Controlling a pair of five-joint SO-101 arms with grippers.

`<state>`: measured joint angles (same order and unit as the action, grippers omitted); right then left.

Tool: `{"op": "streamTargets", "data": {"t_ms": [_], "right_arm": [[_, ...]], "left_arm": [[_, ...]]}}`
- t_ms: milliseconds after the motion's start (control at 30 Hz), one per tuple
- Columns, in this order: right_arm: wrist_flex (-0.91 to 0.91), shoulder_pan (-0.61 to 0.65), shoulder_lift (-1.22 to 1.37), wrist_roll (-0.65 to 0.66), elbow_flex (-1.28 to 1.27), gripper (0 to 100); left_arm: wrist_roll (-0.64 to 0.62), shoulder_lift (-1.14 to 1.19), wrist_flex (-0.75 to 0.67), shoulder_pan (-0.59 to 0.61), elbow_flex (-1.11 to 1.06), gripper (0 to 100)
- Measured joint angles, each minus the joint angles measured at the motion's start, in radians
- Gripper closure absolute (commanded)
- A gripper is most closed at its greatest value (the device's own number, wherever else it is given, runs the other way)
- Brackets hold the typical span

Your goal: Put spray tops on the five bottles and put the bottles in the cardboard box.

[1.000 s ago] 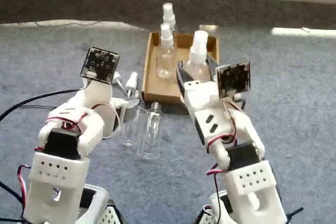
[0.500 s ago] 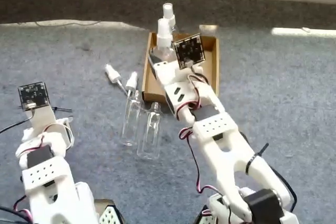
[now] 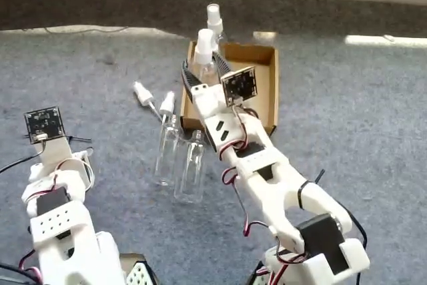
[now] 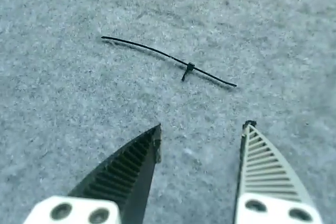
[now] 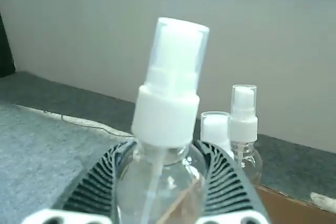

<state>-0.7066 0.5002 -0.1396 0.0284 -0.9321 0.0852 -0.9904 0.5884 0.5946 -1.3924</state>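
Nearest, the left arm is folded back at the near left, its left gripper [image 4: 202, 127] pointing down at the grey carpet [image 4: 79, 93] with jaws spread and nothing between them, a black cable tie [image 4: 168, 56] just past the tips. Farther out, two uncapped bottles [image 3: 191, 165] lie side by side, two loose spray tops [image 3: 143, 93] just beyond. The right arm stretches forward, its right gripper [image 5: 168, 150] clamped on a capped bottle [image 5: 170, 93] over the left side of the cardboard box [image 3: 269, 91]; another capped bottle [image 3: 214, 17] stands behind the box
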Motion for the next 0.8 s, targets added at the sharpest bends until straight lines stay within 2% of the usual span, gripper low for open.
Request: {"op": "streamTargets", "data": {"t_ms": [800], "right_arm": [[-0.009, 0.0, 0.011, -0.005, -0.08, 99.5]], "left_arm": [[0.0, 0.0, 0.0, 0.0, -0.015, 78]]}}
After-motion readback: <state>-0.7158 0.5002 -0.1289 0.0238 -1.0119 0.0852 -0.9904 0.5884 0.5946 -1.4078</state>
